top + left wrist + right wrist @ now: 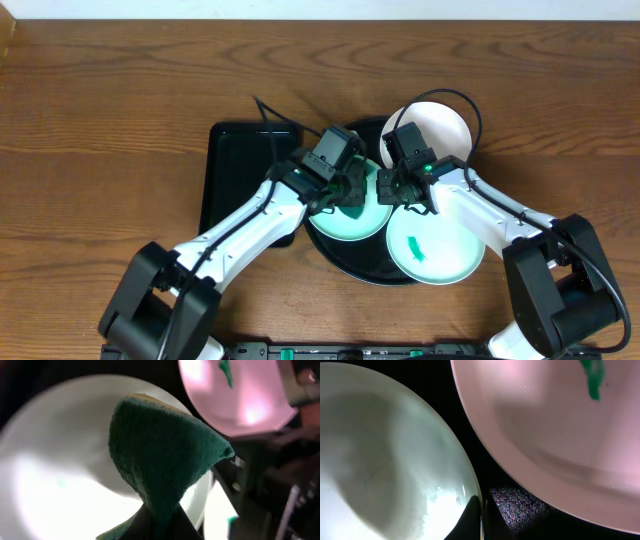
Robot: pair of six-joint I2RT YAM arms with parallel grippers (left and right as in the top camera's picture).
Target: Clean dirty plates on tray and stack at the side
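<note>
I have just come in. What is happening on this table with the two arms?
The left gripper holds a green sponge over a mint-green plate on the round black tray, apparently to wipe it. The right gripper is shut on that plate's rim, seemingly steadying it. A white plate beside it has a green smear, and another white plate lies at the tray's far edge.

Overhead, the large round black tray [370,266] shows only as dark arcs under plates [437,252] and arms [250,215], and the pale mint-green round plate [345,226] at frame centre is half covered. In the left wrist view the dark green sponge [165,465] runs off the bottom edge.
</note>
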